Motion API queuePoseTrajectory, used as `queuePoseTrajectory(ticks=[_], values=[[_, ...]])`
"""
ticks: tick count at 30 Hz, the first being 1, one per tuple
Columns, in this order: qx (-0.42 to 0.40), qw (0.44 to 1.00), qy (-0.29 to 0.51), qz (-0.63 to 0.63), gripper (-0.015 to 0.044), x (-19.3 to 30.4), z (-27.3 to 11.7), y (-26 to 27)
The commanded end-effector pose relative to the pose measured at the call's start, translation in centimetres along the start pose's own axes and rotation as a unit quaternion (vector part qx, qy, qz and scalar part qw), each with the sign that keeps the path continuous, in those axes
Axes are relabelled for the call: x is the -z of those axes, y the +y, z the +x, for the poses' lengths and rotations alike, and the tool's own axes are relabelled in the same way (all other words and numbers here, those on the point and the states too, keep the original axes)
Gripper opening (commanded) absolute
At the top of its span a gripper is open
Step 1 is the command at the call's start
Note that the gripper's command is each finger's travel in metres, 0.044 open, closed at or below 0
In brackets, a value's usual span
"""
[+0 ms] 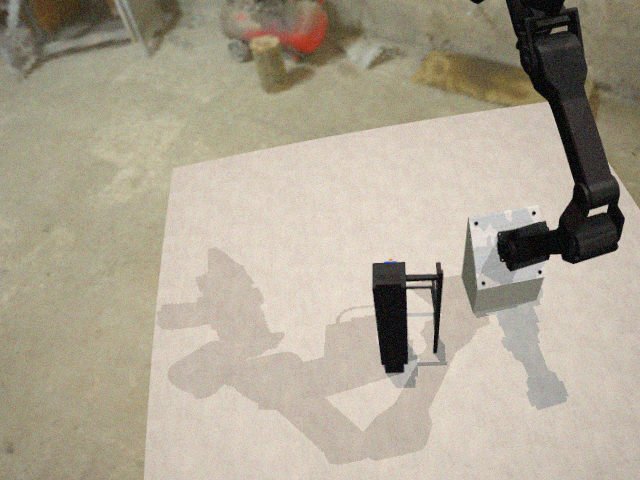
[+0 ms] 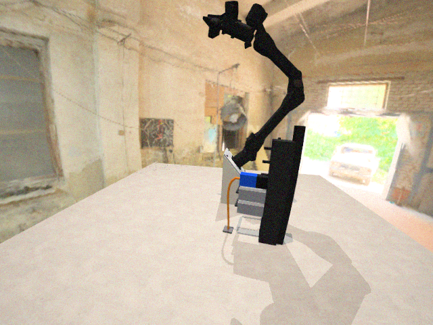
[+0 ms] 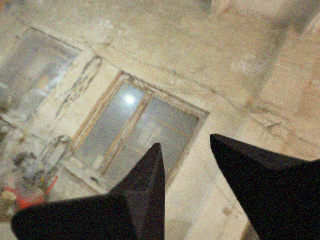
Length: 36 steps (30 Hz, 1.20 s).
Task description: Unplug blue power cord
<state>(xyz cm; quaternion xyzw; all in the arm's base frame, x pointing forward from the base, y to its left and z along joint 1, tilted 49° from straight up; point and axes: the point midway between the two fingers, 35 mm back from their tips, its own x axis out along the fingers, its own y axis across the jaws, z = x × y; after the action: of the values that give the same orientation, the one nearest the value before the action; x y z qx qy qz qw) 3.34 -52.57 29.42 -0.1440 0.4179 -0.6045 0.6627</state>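
The power strip is a tall black block standing upright on the table. The blue plug is at the strip's side in the exterior view, its black front end against the strip's face; only a sliver of it shows in the top view. The orange cord arches from the plug down to a small dark plate on the table. My gripper is high above and left of the strip in the exterior view, touching none of these. Its fingers stand partly apart with nothing between them: open. It is out of view in the top view.
The arm rises from a white sloped mount beside the strip. Two grey blocks sit under the blue plug. A thin black frame stands beside the strip in the top view. The arm's shadow falls across the pale table.
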Motion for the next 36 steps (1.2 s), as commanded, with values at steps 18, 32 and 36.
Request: queuePoseTrajectory(ticks=[18, 32, 36], values=[[-0.428, 0.854, 0.226, 0.189, 0.016, 2.3, -9.3, 31.5], [-0.43, 0.593, 0.64, 0.233, 0.016, 10.2, -27.6, 43.2], [-0.34, 0.513, 0.756, 0.222, 0.016, 12.5, -33.1, 43.9]])
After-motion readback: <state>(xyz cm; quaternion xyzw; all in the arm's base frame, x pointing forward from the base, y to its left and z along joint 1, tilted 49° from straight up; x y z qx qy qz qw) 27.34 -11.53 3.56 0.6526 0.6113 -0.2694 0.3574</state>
